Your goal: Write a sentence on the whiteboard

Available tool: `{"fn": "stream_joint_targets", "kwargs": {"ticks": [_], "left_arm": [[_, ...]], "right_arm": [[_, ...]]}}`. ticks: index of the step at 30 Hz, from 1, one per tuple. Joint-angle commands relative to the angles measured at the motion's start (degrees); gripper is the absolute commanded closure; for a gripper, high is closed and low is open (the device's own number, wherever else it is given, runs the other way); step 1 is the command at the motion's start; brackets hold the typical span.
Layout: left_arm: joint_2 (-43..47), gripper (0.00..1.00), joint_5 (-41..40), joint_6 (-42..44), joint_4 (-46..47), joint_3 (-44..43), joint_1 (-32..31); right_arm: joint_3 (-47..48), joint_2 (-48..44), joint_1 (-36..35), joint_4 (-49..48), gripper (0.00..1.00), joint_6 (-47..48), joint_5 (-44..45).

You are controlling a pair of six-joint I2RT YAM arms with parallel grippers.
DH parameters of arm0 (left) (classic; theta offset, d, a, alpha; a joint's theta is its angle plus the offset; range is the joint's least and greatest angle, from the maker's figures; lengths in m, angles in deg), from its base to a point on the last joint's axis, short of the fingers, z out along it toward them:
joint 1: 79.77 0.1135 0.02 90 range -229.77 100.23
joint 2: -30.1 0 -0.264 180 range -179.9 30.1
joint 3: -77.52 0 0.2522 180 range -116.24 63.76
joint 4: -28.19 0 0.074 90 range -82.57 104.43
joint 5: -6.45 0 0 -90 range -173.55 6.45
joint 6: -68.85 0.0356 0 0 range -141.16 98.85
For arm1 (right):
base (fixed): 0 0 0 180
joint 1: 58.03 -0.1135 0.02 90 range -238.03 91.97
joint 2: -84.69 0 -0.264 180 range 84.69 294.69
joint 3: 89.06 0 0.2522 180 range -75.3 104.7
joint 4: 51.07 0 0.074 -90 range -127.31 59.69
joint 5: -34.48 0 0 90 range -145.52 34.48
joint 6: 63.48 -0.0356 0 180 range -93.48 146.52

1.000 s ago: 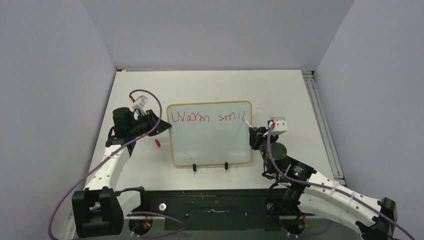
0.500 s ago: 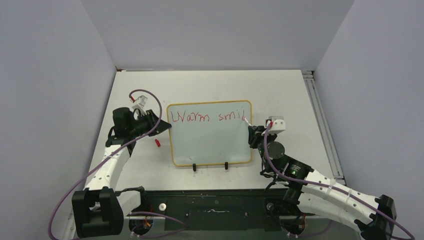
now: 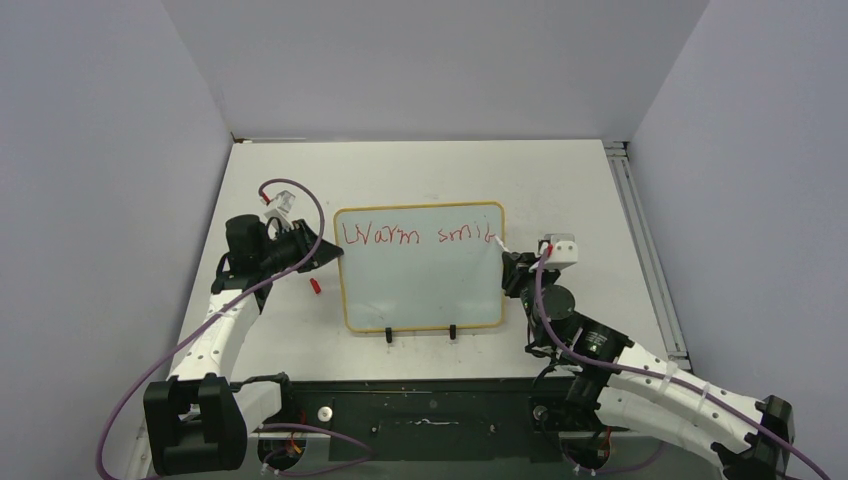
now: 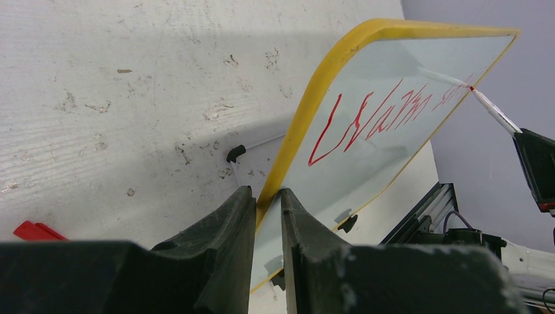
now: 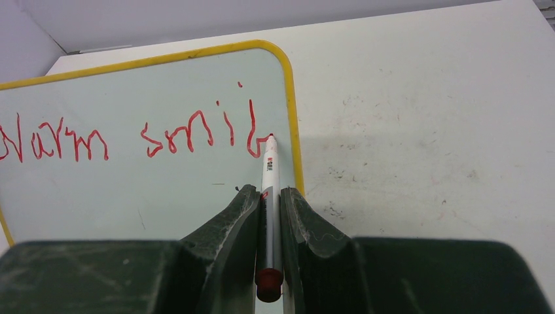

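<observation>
Red letters point(image 5: 177, 134) reach "Warm smil" on the whiteboard point(image 3: 420, 290), propped on the table point(image 3: 580, 190) with the left gripper point(image 4: 267, 196) pinching its rim; the right gripper point(image 5: 267, 193), clenched on the marker point(image 5: 269, 163), probably needs cramped strokes by the right edge to finish "smiles".

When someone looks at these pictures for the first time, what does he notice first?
The pale glossy whiteboard with a yellow-orange frame in the centre draws the eye, with red handwritten letters along its top. The right gripper holds a white marker, tip at the last letter near the right edge; the left gripper clamps the board's left edge.
</observation>
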Motion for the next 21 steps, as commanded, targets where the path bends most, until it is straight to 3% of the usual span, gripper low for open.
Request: {"fn": "stream_joint_targets", "kwargs": {"ticks": [1, 21], "left_arm": [[0.93, 0.81, 0.32, 0.71, 0.38, -2.71, -0.29], [0.72, 0.81, 0.43, 0.68, 0.44, -2.80, -0.30]], "right_arm": [[1.99, 0.33, -0.10, -1.90, 0.95, 1.19, 1.75], [2.61, 3.18, -0.09, -5.28, 0.95, 3.00, -0.56]]}}
